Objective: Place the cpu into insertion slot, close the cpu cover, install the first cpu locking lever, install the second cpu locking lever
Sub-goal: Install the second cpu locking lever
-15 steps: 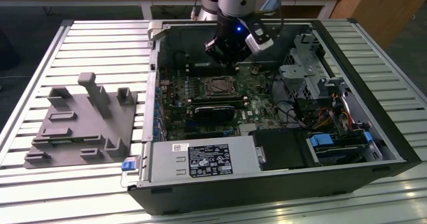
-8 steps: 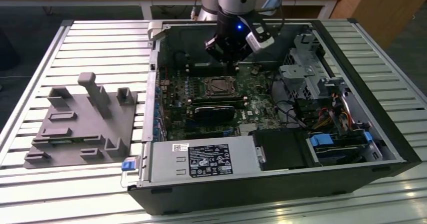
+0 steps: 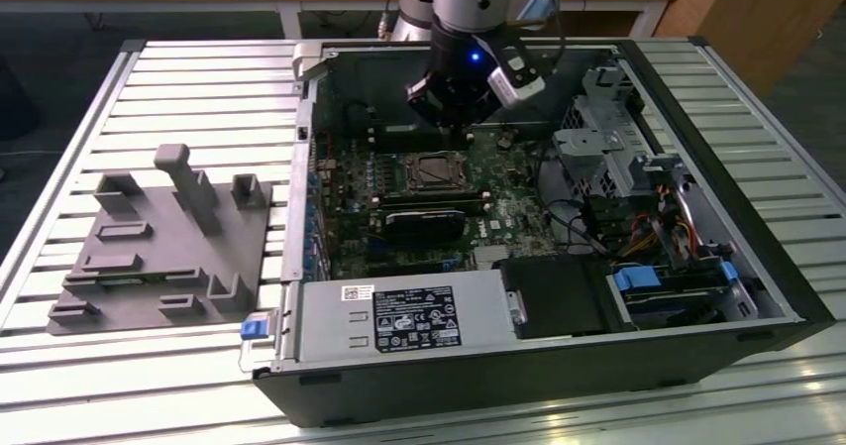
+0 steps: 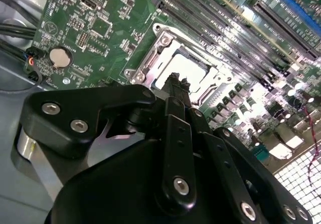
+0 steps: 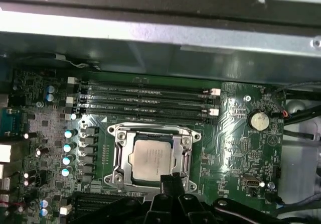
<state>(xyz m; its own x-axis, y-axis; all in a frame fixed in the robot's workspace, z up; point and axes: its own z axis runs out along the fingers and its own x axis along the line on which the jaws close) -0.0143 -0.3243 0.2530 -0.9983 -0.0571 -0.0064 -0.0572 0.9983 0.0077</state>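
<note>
While poised just above the insertion slot (image 5: 150, 156), end effector (image 5: 173, 181) with fingers closed; cpu (image 5: 150, 158) seated in slot, cpu cover (image 5: 118, 156) closed around it, on motherboard (image 5: 235, 148) inside open computer case (image 3: 740, 267).

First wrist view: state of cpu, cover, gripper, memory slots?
cpu: seated flat in the insertion slot, grey top exposed.
cpu cover: down, framing the chip through its window.
gripper: empty, tip over the socket's edge; shut.
memory slots: empty.
</note>
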